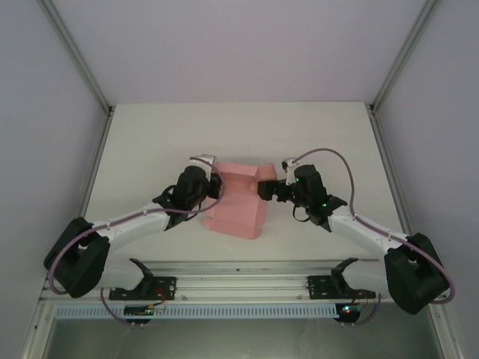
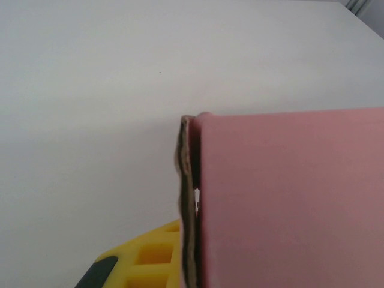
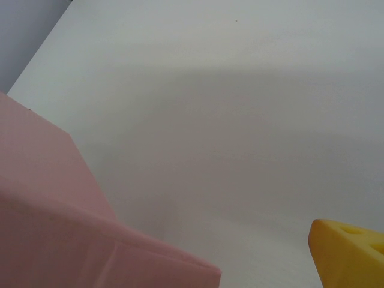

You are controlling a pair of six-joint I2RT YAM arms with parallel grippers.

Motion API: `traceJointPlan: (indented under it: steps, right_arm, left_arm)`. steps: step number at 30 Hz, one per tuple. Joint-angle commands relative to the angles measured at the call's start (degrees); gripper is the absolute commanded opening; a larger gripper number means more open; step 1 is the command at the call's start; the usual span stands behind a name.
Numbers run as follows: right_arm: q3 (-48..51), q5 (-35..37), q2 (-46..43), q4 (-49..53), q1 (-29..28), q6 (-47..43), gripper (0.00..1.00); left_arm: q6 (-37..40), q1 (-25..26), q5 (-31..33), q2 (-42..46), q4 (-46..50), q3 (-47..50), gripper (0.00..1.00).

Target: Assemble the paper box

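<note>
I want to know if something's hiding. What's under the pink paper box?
White table shows around the pink paper box. The card covers whatever is beneath, so that cannot be seen.

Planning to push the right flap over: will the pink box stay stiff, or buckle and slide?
Probably floppy: the box is thin card with a wavy layered edge in the left wrist view. Likely light, so a push from the open right gripper may slide it on the smooth table unless the shut left gripper anchors it.
</note>
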State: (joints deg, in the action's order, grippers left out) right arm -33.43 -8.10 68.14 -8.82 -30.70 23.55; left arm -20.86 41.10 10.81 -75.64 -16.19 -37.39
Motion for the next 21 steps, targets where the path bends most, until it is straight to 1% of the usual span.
traceJointPlan:
  steps: [1,3,5,7,8,10,12,15,17,19,21]
  right_arm:
    - [-1.5,-0.2,-2.4,2.4,-0.7,0.5,0.99]
    - [-1.0,-0.2,-5.5,6.8,-0.5,-0.2,0.99]
    - [-0.6,-0.6,-9.4,11.7,-0.3,-3.4,0.99]
    - [-0.6,-1.5,-13.2,16.7,0.1,-7.5,0.99]
    - [-0.8,-0.8,-15.1,18.6,0.5,-9.2,0.99]
    - [-1.6,1.3,-18.0,21.2,2.6,-10.8,0.99]
    - [-3.7,0.9,-19.2,23.9,6.8,-10.3,0.99]
    - [-5.6,-4.3,-17.9,24.3,14.0,-8.6,0.99]
    - [-6.4,-9.3,-14.8,23.2,17.7,-8.3,0.97]
    - [-7.8,-13.0,-10.8,22.1,18.8,-8.9,0.95]
    - [-9.0,-15.6,-6.9,20.6,17.9,-10.3,0.93]
  left_arm:
    - [1.4,0.2,2.4,0.9,1.6,-2.5,0.0]
    - [2.6,-0.6,3.5,0.8,3.5,-2.7,0.0]
    - [2.6,-2.0,3.3,0.7,4.3,-2.1,0.0]
    - [2.7,-3.4,1.3,0.7,4.4,-1.3,0.0]
    - [3.4,-4.1,-0.5,0.8,3.9,-0.6,0.0]
    - [4.7,-4.5,-3.4,0.9,3.4,0.2,0.0]
    - [5.7,-4.5,-5.4,1.2,4.0,0.4,0.0]
    - [5.9,-4.6,-6.3,1.8,4.6,0.5,0.0]
    - [5.9,-4.5,-7.4,2.4,4.5,0.5,0.0]
    - [5.5,-4.6,-8.7,2.8,4.1,0.7,0.0]
    - [5.1,-4.5,-9.4,3.0,4.1,0.5,0.0]
